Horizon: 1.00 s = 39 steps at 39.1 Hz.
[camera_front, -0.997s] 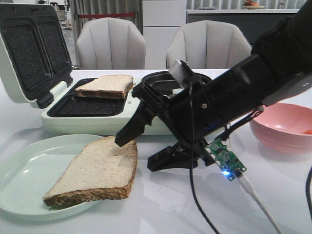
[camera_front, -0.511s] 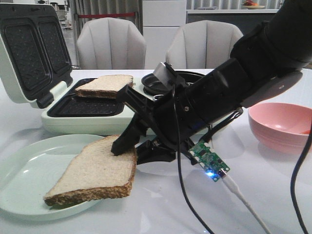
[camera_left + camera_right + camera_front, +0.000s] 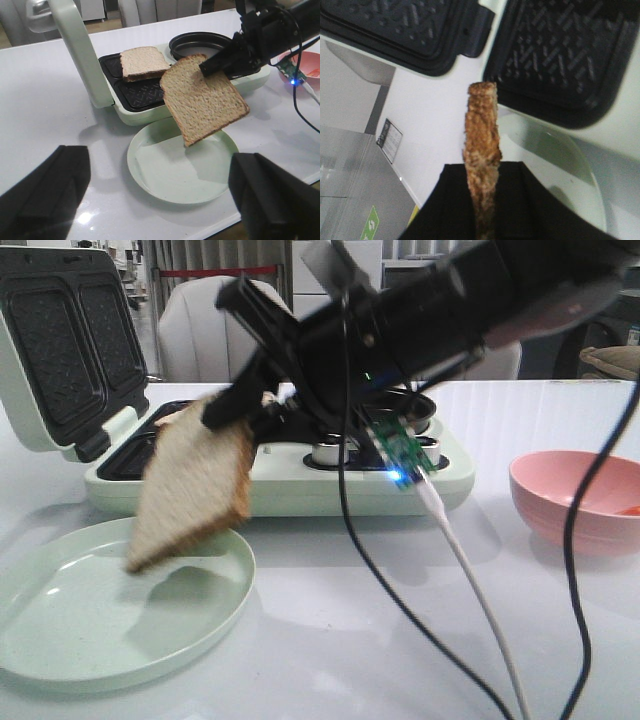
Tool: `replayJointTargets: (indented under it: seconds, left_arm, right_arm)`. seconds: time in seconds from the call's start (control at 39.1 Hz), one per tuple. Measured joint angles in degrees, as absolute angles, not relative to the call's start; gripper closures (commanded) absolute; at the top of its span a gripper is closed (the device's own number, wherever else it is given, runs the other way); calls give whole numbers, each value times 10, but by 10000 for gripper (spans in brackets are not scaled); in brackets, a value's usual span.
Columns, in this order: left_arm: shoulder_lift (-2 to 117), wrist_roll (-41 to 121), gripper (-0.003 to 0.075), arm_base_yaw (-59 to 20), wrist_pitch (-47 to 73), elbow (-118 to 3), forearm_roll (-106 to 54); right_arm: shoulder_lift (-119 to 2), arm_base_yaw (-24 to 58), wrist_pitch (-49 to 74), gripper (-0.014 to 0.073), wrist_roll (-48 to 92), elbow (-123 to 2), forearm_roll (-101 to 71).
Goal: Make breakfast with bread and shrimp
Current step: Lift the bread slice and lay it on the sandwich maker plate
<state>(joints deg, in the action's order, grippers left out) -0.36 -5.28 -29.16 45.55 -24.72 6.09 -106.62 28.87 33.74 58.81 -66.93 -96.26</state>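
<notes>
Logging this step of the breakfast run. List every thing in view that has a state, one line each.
Sandwich maker: lid open, upright.
Bread slice on the maker: lying flat on the rear plate.
Held bread slice: gripped by one edge, hanging tilted above the plate.
Green plate: nothing resting on it.
Pink bowl: upright on the table.
Right hand: shut on the held slice.
Left hand: open, holding nothing.

appliance: a pale green sandwich maker (image 3: 270, 485) on the white table (image 3: 330, 640), its lid (image 3: 60, 340) open and upright at its 9 o'clock
plates: dark waffled trays (image 3: 137, 92), round black pan (image 3: 200, 42)
knobs: silver (image 3: 327, 452), on the front
plate: pale green (image 3: 60, 630), at 7 o'clock of the appliance
bowl: pink (image 3: 575, 500), at 3 o'clock
chair: grey (image 3: 195, 335), behind
</notes>
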Motion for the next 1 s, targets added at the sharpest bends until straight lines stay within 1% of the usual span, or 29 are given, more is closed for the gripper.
replayJointTargets:
  seconds: [0.18, 0.28, 0.46, 0.64, 0.77, 1.0]
  left_arm:
    - [-4, -53, 102, -292, 456, -247, 61]
    - [-4, -53, 102, -292, 456, -247, 61]
    - [-4, -53, 102, -292, 456, -247, 61]
    - [-4, -53, 102, -292, 456, -247, 61]
    - [-4, -53, 102, -292, 456, -247, 61]
    - [-4, -52, 102, -292, 456, -247, 61]
  right_arm:
    - [-1093, 289, 315, 431, 607, -754, -961]
    - [-1129, 289, 293, 431, 635, -810, -961]
    - [-1198, 289, 291, 431, 644, -894, -961]
    - [-1247, 289, 290, 424, 645, -940, -961]
    - [-1261, 288, 276, 374, 646, -945, -947]
    - [-1264, 288, 270, 216, 646, -945, -873]
